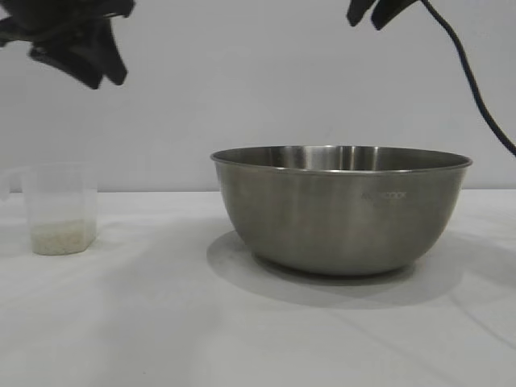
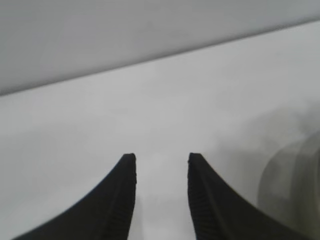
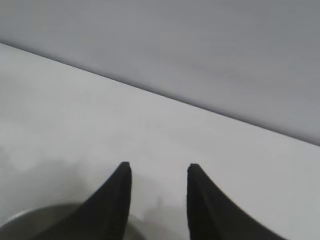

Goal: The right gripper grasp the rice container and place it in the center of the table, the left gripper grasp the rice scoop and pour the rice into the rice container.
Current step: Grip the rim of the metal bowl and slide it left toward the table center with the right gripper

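Upright rice container [image 1: 341,208] opens upward beside upright rice scoop [image 1: 62,208].

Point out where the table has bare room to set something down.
Bare cloth lies between the rice scoop and the rice container, and across the whole front strip of the table before both. Right of the container little room shows. The left gripper and right gripper hang open above, holding nothing.

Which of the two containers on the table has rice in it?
The small see-through plastic cup on the left: a pale layer of rice sits at its bottom. The big steel bowl is opaque, so its inside is hidden from here.
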Controlling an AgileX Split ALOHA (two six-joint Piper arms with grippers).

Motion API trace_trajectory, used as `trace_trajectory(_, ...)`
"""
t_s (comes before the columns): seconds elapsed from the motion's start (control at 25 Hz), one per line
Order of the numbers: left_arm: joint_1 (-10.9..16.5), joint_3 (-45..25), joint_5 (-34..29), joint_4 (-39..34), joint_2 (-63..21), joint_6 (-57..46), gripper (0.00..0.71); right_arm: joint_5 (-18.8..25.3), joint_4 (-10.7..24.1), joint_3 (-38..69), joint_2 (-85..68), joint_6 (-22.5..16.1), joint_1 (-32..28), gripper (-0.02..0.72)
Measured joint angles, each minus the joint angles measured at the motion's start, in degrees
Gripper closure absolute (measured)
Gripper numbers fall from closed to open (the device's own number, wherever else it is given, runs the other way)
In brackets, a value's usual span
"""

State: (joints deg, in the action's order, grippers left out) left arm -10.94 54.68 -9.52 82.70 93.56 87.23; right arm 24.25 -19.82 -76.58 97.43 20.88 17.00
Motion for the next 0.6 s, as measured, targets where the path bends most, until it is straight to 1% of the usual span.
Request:
trace_trajectory(0.04, 0.0, -2.7, -0.1, 7.0, -2.0, 8.7, 0.443, -3.2, 0.0, 4.2, -3.1, 0.5, 0.2, 0.442)
trace_trajectory(0.08, 0.0, -5.2, -0.9, 11.8, -3.9, 15.8, 0.443, -6.5, 0.0, 8.4, -5.4, 1.1, 0.4, 0.442)
trace_trajectory(0.12, 0.0, -7.1, -2.0, 14.6, -5.3, 20.3, 0.443, -9.1, 0.0, 11.9, -7.7, 1.3, 0.6, 0.442)
trace_trajectory(0.2, 0.0, -10.7, -5.1, 16.9, -8.1, 24.5, 0.443, -14.1, 0.0, 19.6, -13.2, 1.7, 0.9, 0.442)
trace_trajectory(0.28, 0.0, -12.6, -6.4, 17.6, -9.9, 24.9, 0.443, -16.9, -0.1, 25.7, -18.0, 1.9, 0.9, 0.442)
trace_trajectory(0.4, 0.0, -13.3, -6.4, 18.2, -10.8, 23.8, 0.443, -17.3, -0.1, 29.8, -21.9, 2.1, 1.0, 0.442)
trace_trajectory(0.6, 0.0, -13.3, -4.9, 18.2, -10.8, 22.3, 0.443, -16.6, -0.1, 30.7, -21.9, 2.2, 1.0, 0.442)
